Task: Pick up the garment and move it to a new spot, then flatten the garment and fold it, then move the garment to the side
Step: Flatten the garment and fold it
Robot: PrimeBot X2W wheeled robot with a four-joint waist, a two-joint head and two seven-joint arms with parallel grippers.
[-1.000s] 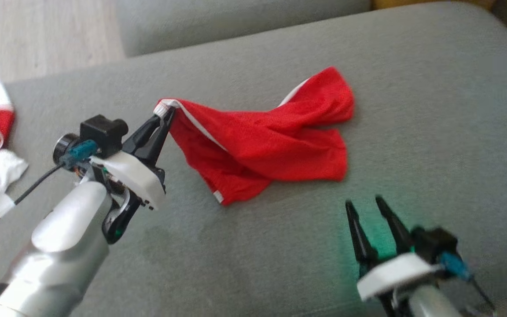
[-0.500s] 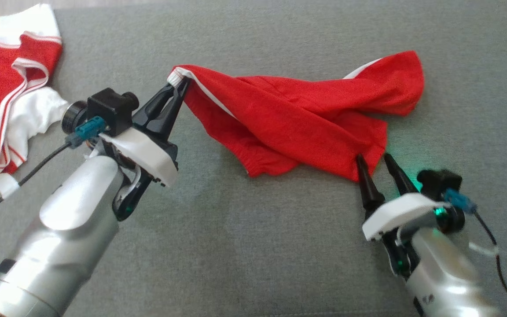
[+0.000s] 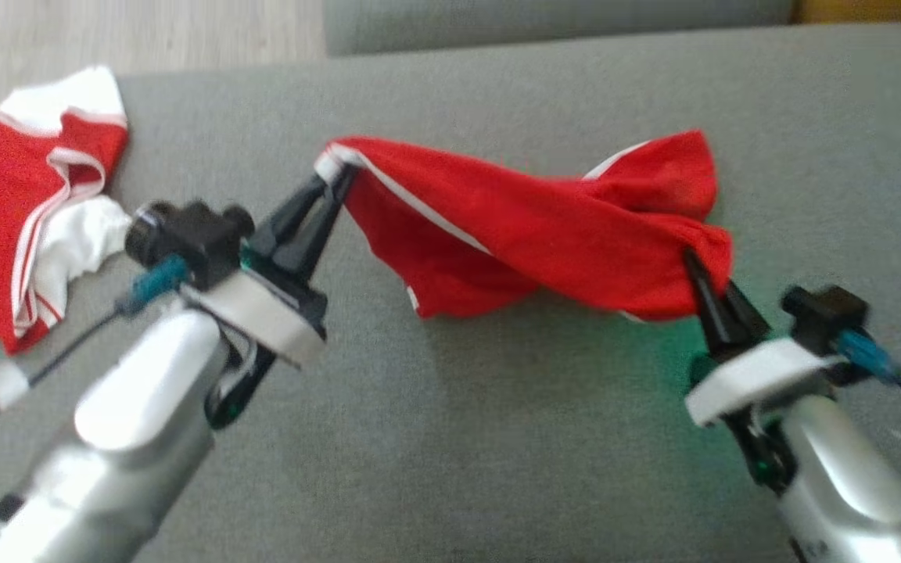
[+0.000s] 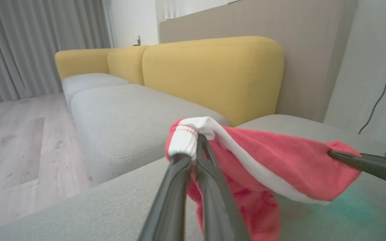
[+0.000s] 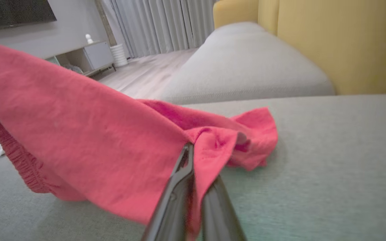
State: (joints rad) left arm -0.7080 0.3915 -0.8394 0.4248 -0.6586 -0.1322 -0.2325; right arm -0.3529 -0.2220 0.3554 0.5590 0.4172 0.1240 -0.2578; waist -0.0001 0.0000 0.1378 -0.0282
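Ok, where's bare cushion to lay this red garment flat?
Bare grey cushion lies this side of the red garment, between left gripper and right gripper; also far right. Crowded at left: red-and-white clothes.

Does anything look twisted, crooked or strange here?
Yes. The red garment held between the left gripper and the right gripper is twisted and bunched, not flat; part lies on the grey cushion.

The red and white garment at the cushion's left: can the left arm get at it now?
Likely reachable: bare cushion lies between the red and white garment and the left gripper. But that gripper is shut on the other garment, so it cannot grasp yet.
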